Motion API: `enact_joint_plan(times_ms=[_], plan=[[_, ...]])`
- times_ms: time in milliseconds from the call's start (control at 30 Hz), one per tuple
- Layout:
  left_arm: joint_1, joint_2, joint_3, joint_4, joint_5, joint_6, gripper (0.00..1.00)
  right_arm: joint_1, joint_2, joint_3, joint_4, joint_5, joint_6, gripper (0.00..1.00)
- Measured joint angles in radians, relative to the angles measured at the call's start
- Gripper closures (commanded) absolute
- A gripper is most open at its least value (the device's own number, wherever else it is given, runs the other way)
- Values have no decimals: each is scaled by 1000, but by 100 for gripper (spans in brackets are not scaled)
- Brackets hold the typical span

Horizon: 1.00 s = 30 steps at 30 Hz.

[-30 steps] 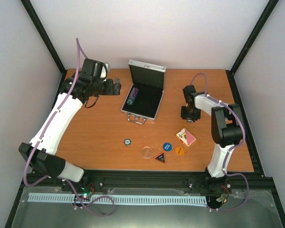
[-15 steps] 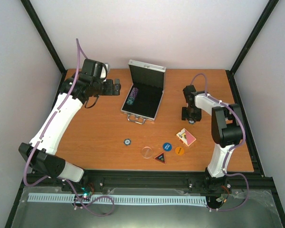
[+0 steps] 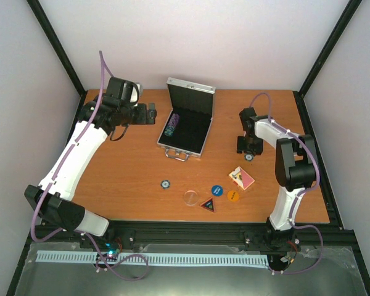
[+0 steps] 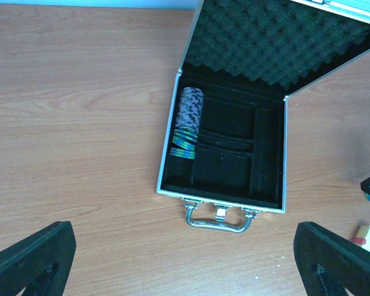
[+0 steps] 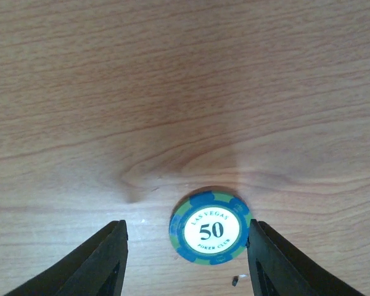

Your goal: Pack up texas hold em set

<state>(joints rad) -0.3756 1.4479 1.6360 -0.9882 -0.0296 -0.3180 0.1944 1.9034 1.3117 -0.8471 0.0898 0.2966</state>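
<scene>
Our right end effector point(image 5: 186, 227) is half open around the 50 chip point(image 5: 211, 233), not holding it. Our left end effector point(image 4: 184, 231) is wide open, empty.

We see a wood-grain orange-brown table point(image 3: 129, 179), evenly lit; plain white walls point(image 3: 191, 43) on three sides; black frame posts point(image 3: 57, 46) in the back corners; a white slotted strip point(image 3: 172, 259) over grey metal sheet point(image 3: 191, 282) at the near edge.

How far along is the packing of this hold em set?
Done: one row of chips sits in the open case. In hand: nothing; the open right tool straddles a 50 chip on the table. Left: that chip, another chip, the buttons, the card deck, closing the lid.
</scene>
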Motion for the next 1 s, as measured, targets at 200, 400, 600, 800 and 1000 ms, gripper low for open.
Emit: enact_joint_plan(times_ms=[200,400,600,800,1000], plan=[[3,0,-1,0,0,-1,0,-24,23,-2,2,-9,-3,42],[6,0,-1,0,0,-10,0,-30,48,-4,9,-21,-8,40],[7,0,-1,0,0,-12,0,-40,48,-11,21,-36,-14,40],[10,0,-1,0,0,-12,0,-43,29,-39,43,-45,-21,37],[11,0,-1,0,0,-12,0,-44,4,-76,63,-48,-23,38]])
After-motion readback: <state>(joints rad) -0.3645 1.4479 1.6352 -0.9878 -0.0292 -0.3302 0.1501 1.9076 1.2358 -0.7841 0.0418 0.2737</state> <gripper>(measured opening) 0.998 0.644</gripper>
